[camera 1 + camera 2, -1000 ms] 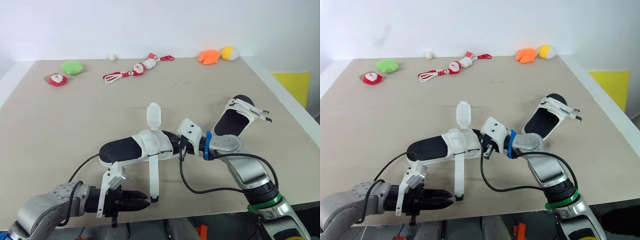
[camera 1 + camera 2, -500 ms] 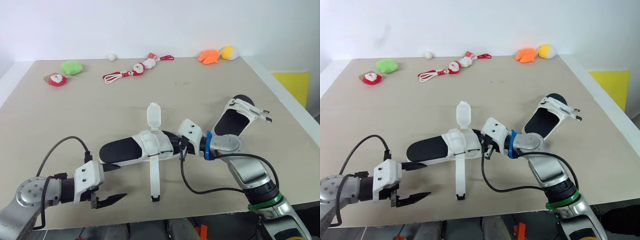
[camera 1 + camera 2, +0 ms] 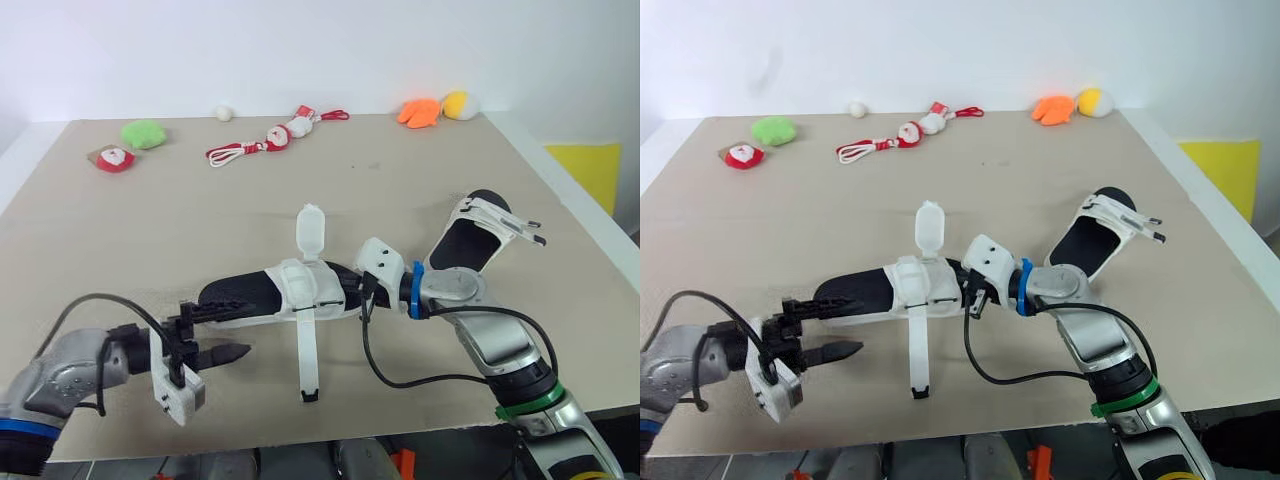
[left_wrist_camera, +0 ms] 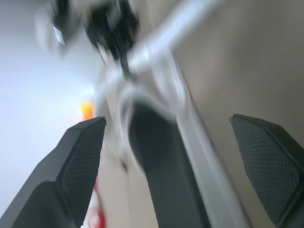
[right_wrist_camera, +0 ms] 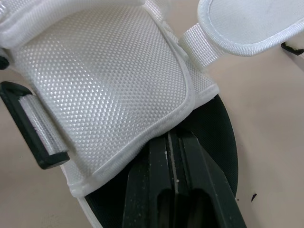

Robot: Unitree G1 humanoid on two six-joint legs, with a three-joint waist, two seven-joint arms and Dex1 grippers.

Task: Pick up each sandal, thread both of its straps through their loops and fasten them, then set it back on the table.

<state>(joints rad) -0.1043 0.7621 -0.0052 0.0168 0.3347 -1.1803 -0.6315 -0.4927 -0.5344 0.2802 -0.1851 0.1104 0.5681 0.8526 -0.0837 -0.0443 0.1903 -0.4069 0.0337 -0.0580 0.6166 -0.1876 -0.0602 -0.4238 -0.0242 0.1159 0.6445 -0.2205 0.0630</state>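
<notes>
Now that the left hand has been pulled away from the free end of the long strap and turned toward the heel, that strap is left lying slack across the desk, running from the near sandal toward the near edge. It is threaded through its loop. The other strap is seen standing up, loose too, so neither fastening is judged done. Another go at the strap looks intended.

Left hand: spread wide, nothing held. The sandal's heel is placed between its open fingers, with the upper finger over the heel rim; contact cannot be told.

Right hand: closed on the black sole at the toe side, under the white mesh upper, with the black loop close beside.

A second sandal is left on the desk to the far right, well apart.
</notes>
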